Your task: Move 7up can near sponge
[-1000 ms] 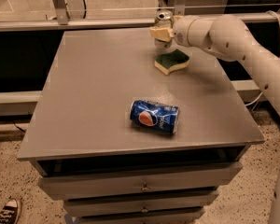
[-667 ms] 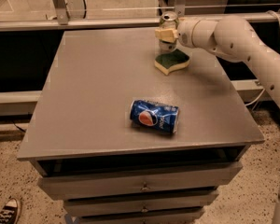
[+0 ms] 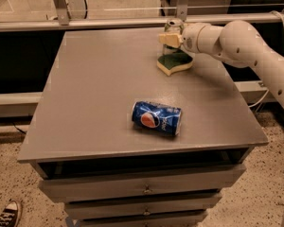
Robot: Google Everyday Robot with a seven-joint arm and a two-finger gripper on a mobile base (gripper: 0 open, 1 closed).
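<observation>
The 7up can stands upright at the far right of the grey table, just behind the sponge; only its silver top and a bit of its side show. My gripper reaches in from the right and is opening at the can, its cream fingers covering most of the label. The sponge has a dark green top and a pale yellow base, and lies flat directly in front of and below the gripper. I cannot tell whether the can rests on the table.
A blue Pepsi can lies on its side near the table's front middle. My white arm stretches over the table's right edge. A metal rail runs behind the table. Drawers sit below the tabletop.
My gripper and the 7up can have shifted slightly to the right, staying just behind the sponge. The sponge and the Pepsi can have not moved.
</observation>
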